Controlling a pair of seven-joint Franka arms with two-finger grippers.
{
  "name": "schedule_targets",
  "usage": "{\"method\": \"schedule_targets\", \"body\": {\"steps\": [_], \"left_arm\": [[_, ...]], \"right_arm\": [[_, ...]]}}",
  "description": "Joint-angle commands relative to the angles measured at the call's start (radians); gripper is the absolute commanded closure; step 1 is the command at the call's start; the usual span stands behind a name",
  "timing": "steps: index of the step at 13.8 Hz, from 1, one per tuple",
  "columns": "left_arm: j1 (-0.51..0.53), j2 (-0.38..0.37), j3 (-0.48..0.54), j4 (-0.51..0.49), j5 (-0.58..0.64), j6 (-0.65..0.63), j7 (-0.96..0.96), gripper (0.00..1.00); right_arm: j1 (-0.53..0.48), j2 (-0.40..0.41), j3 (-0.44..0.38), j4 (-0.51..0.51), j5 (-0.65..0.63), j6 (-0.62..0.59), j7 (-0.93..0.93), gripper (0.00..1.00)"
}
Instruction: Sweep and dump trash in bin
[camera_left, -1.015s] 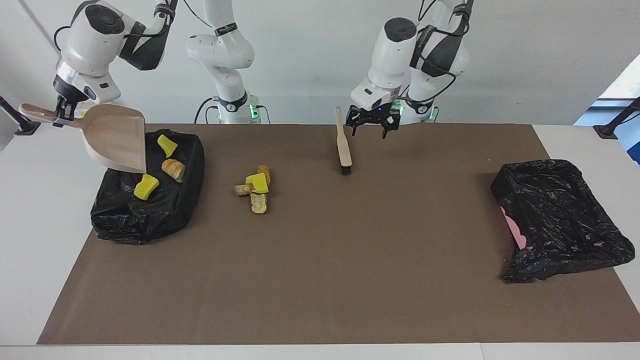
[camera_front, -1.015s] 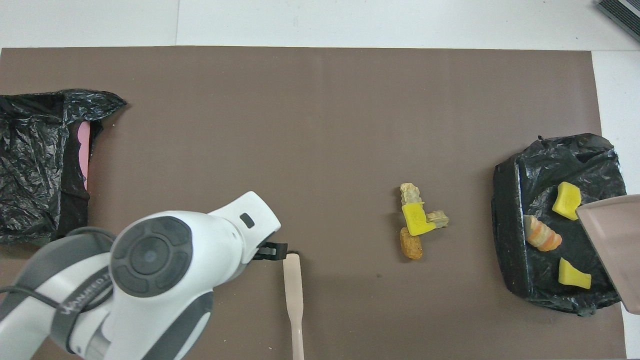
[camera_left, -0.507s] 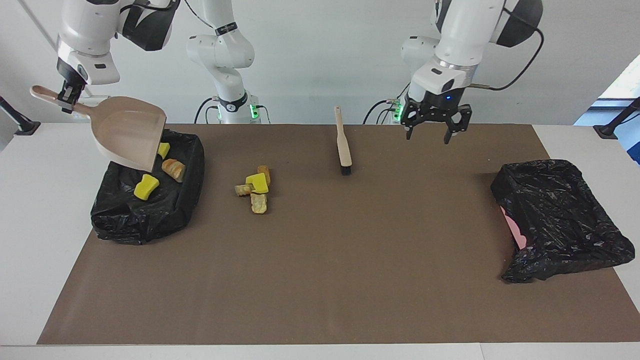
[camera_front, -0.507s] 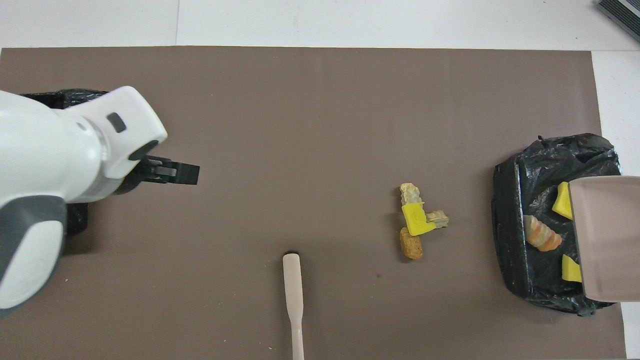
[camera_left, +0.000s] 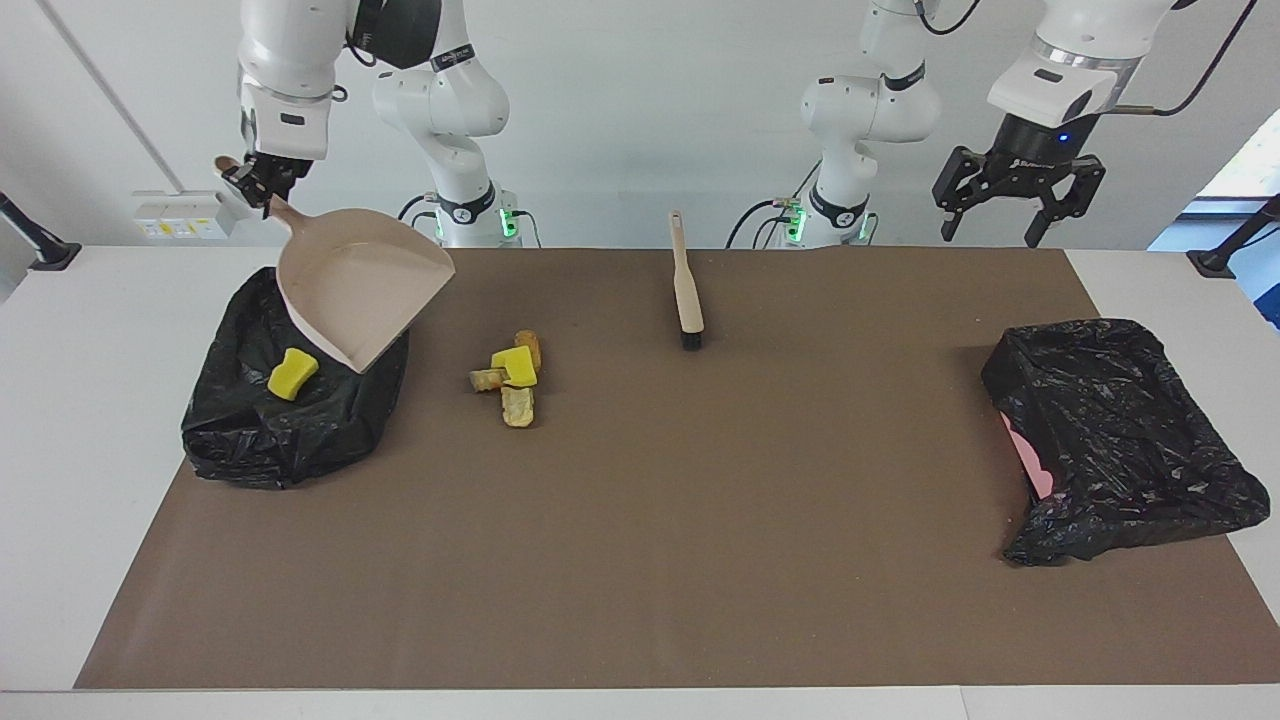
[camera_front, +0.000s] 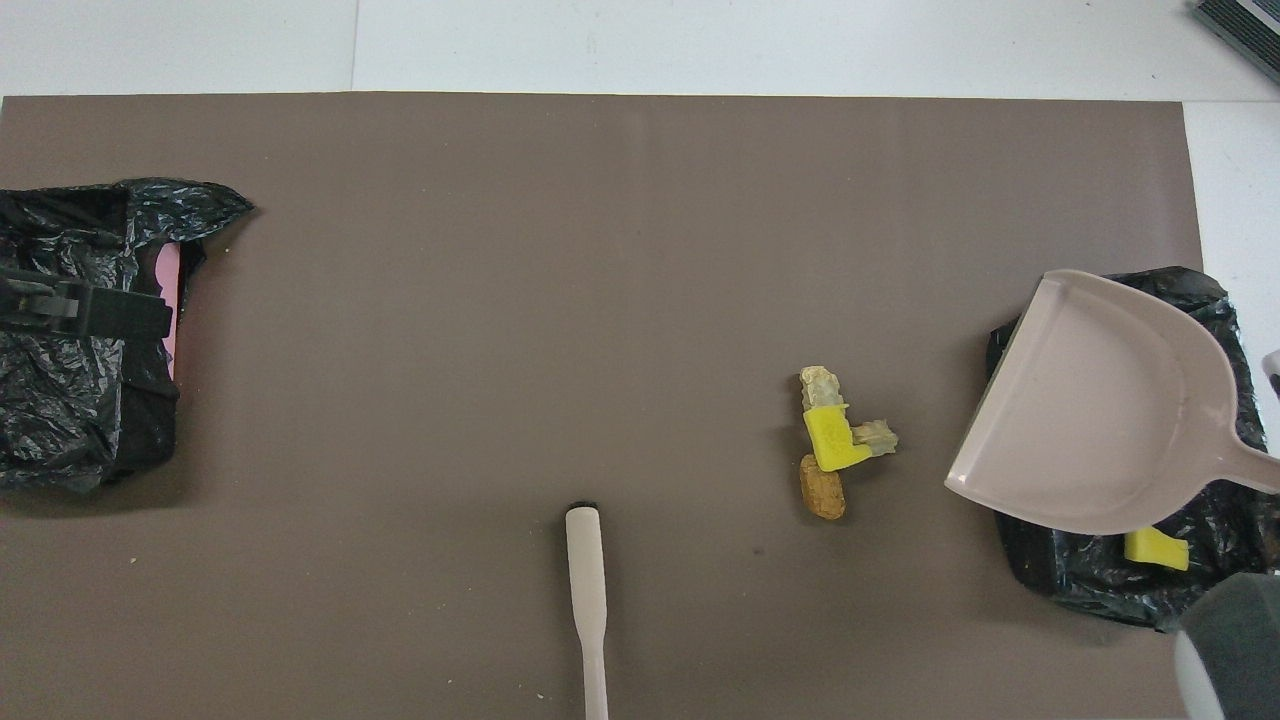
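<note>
Beige dustpan (camera_left: 362, 296) hangs from the right gripper (camera_left: 262, 180), jaws pinching its handle. Below wait four trash bits (camera_left: 510, 377); lower it gently. Left gripper (camera_left: 1019, 190), jaws wide, is still moving away.

A plain white wall (camera_left: 640, 110) rises at the robots' end of the white table (camera_left: 70, 400), which carries a broad matte brown rectangular mat (camera_left: 660, 520). Daylight enters a window (camera_left: 1245, 170) toward the left arm's end.
</note>
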Motion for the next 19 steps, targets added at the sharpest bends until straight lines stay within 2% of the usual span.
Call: {"method": "schedule_targets", "body": {"steps": [1, 2, 4, 5, 6, 9, 12, 14, 16, 19], "left_arm": [[0.053, 0.064, -0.013, 0.096, -0.031, -0.091, 0.018, 0.0], [0.076, 0.09, -0.013, 0.141, -0.044, -0.134, 0.018, 0.0], [0.09, 0.099, -0.015, 0.155, -0.047, -0.144, 0.022, 0.0], [0.092, 0.102, -0.013, 0.157, -0.042, -0.139, 0.033, 0.0], [0.092, 0.105, -0.013, 0.158, -0.042, -0.135, 0.036, 0.0], [0.104, 0.09, -0.006, 0.152, -0.038, -0.135, 0.12, 0.0], [0.11, 0.052, -0.004, 0.105, -0.036, -0.135, 0.177, 0.0], [0.112, 0.038, -0.004, 0.092, -0.036, -0.15, 0.166, 0.0], [0.11, 0.038, -0.004, 0.092, -0.036, -0.151, 0.166, 0.0], [0.11, 0.038, -0.004, 0.092, -0.036, -0.147, 0.165, 0.0]], "right_arm": [[-0.007, 0.021, 0.052, 0.022, 0.117, -0.024, 0.35, 1.0], [-0.007, 0.041, 0.081, 0.022, 0.154, -0.014, 0.47, 1.0], [-0.008, 0.106, 0.115, 0.065, 0.266, 0.015, 0.679, 1.0], [-0.004, 0.151, 0.126, 0.1, 0.278, 0.019, 0.751, 1.0], [0.028, 0.183, 0.152, 0.134, 0.283, 0.02, 0.829, 1.0], [0.142, 0.301, 0.159, 0.216, 0.303, 0.023, 1.069, 1.0], [0.252, 0.477, 0.161, 0.296, 0.36, 0.124, 1.308, 1.0], [0.317, 0.635, 0.161, 0.434, 0.361, 0.166, 1.478, 1.0], [0.378, 0.773, 0.159, 0.572, 0.355, 0.199, 1.542, 1.0], [0.482, 0.881, 0.152, 0.589, 0.302, 0.339, 1.628, 1.0]]}}
